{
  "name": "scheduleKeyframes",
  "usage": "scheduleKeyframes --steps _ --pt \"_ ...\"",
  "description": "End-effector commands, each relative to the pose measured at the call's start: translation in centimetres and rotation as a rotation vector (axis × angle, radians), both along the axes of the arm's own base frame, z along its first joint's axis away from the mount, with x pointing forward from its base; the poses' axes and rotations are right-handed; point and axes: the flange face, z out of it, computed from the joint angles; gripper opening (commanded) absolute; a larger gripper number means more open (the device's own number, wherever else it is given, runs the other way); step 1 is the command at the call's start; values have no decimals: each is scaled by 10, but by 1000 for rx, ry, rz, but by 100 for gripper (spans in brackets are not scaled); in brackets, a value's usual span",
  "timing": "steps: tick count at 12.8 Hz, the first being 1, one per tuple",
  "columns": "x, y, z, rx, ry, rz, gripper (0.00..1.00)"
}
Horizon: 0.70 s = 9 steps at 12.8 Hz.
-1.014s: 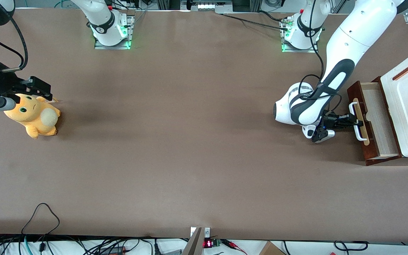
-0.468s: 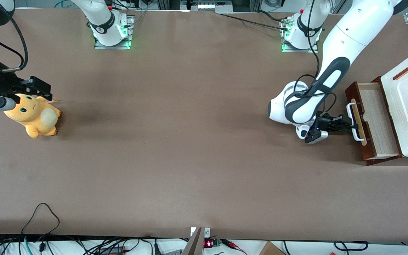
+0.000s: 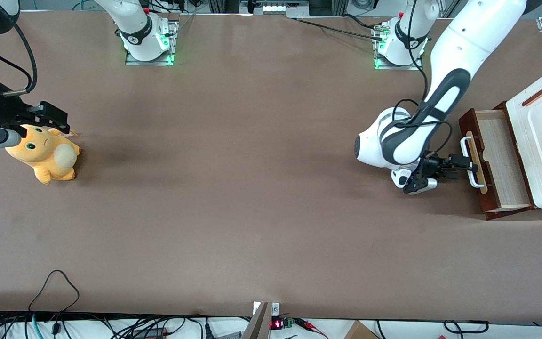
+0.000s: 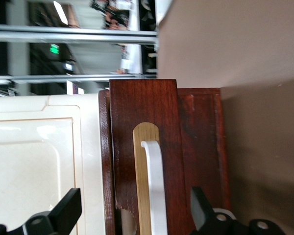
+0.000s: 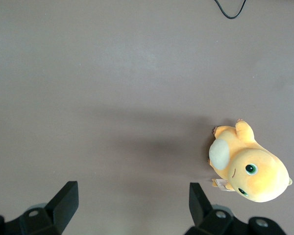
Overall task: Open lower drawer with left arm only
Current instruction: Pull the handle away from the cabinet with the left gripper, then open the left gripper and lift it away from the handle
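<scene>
Now the left arm's gripper (image 3: pixel 461 165) sits just off the white loop handle (image 3: pixel 467 160) of the lower drawer (image 3: pixel 496 162), and the wrist view shows its fingers (image 4: pixel 63 211) spread wide to either side of that handle, gripping nothing. Compared with one second ago, the drawer front stands farther out from the cabinet beneath the white moulded panel (image 3: pixel 541 136), exposing more of the light plywood interior. Over the last half second the drawer has not advanced further, while the jaws have parted and the gripper has drawn slightly back from the handle. The reading offered is that the pull is finished and the release is under way, so the task appears essentially complete.

The drawer lies directly ahead of the fingertips, at the working arm's end of the table (image 3: pixel 252 188). Its front panel faces the gripper and the parked arm's end. The long axis of the front, shared by the handle and the pale tan strip (image 4: pixel 141 186), runs across the approach line, square to the line from one finger to the other. The sliding axis continues the gripper's own pointing direction.
</scene>
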Motion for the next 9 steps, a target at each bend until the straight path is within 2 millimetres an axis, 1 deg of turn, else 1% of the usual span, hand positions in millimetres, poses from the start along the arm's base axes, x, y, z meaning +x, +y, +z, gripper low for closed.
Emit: scheduleKeyframes --steps 1,2,3,4,5,7,8,9 --pt "10 -19 70 -261 -3 65 100" --pt "13 -26 97 -370 13 81 100" --pt "17 -23 124 -459 19 115 100" --pt "18 -18 156 -551 25 163 100" --pt "17 -17 188 -649 25 169 100" --pt "13 9 249 -870 40 195 100" --pt "5 21 276 -978 50 197 100" --pt "-1 39 300 -1077 59 185 100"
